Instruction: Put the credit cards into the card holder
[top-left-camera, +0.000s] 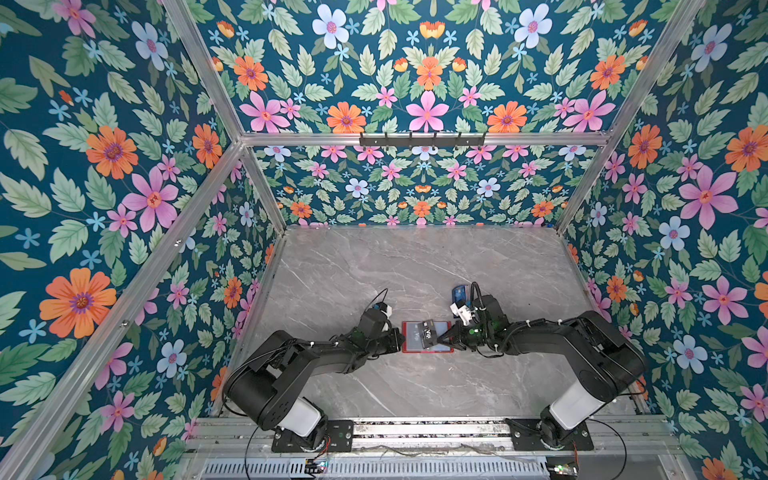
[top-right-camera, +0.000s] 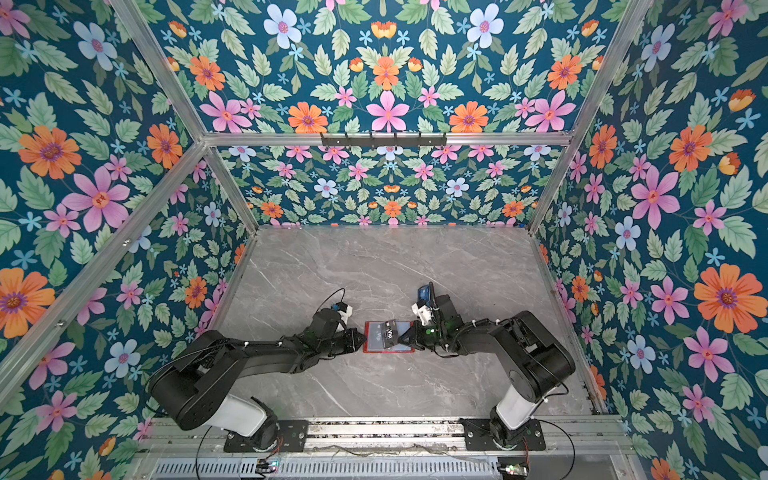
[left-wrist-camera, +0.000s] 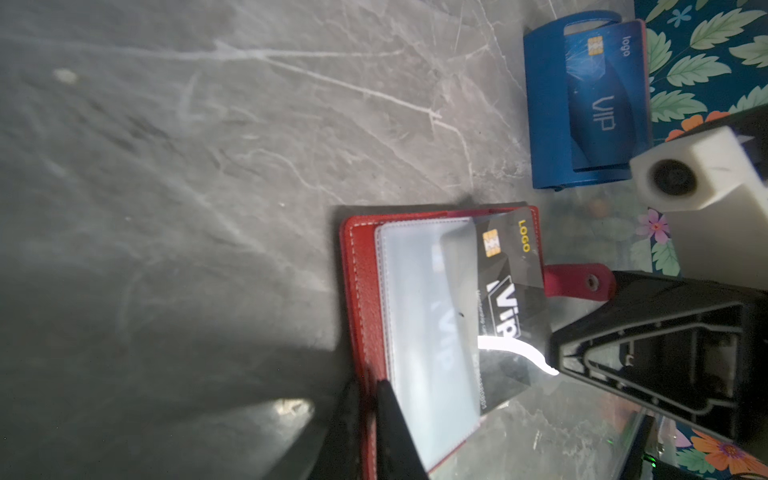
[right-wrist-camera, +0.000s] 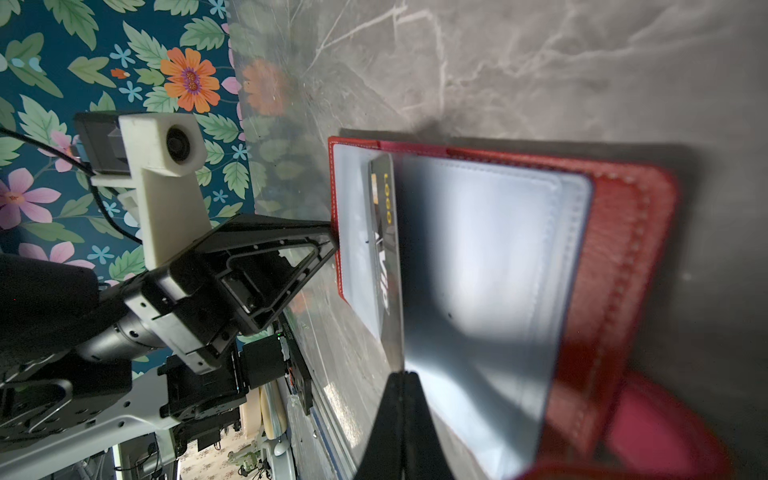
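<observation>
Gaping card holder (left-wrist-camera: 362, 286), black card (left-wrist-camera: 513, 270) partly sleeved

We see a grey, marble-patterned bench (top-left-camera: 374, 270) enclosed by walls (top-left-camera: 104, 187) papered in teal with pink, orange and pale blue flowers. Silver aluminium bars (top-left-camera: 291, 139) frame the enclosure. A black rail of hooks (top-left-camera: 422, 141) is fixed to the back crossbar. A small blue stand (left-wrist-camera: 544, 124) sits on the bench.

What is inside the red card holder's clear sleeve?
The black VIP card sits part-way in; faint VIP lettering of a second card shows through. Its other details and deeper sleeves are covered.
</observation>
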